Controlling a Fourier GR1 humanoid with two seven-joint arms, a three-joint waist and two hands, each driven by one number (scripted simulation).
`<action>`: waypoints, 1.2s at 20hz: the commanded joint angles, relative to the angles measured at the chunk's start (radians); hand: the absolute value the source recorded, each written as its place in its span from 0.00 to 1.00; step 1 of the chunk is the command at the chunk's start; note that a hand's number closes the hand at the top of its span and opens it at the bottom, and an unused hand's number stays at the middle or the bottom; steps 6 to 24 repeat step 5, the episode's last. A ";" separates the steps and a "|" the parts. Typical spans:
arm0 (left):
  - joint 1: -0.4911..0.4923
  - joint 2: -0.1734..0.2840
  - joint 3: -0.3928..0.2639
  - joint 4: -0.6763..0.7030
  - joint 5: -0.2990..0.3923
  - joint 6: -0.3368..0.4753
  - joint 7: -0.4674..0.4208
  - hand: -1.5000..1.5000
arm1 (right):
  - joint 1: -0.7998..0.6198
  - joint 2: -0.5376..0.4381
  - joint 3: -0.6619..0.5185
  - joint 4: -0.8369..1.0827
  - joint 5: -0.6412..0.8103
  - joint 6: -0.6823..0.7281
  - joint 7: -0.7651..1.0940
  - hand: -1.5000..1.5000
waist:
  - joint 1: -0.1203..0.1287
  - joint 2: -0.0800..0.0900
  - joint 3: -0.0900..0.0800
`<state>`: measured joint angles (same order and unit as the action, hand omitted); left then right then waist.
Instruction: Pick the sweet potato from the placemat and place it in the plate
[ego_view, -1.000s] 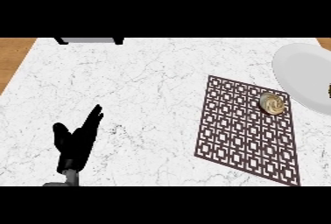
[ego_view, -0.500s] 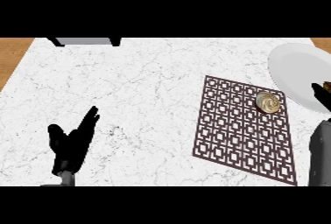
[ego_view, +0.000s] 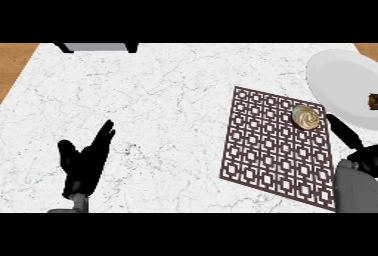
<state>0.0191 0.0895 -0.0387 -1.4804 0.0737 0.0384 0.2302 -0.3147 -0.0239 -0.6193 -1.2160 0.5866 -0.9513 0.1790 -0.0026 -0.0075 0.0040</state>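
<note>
One sweet potato (ego_view: 307, 117), one placemat (ego_view: 273, 150), one plate (ego_view: 339, 85), one surface (ego_view: 162, 100), and two hands: left hand (ego_view: 85, 162), right hand (ego_view: 353, 145)
</note>
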 joint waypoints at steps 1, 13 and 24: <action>0.029 -0.013 -0.027 -0.009 -0.009 -0.011 0.034 0.50 | 0.054 0.023 0.081 -0.066 0.080 -0.047 0.129 0.00 | 0.003 0.006 -0.004; 0.051 0.001 0.005 -0.023 -0.006 -0.014 0.013 0.50 | 0.110 0.023 0.201 -0.120 0.112 -0.100 0.219 0.00 | 0.004 0.006 -0.004; 0.051 0.001 0.005 -0.023 -0.006 -0.014 0.013 0.50 | 0.110 0.023 0.201 -0.120 0.112 -0.100 0.219 0.00 | 0.004 0.006 -0.004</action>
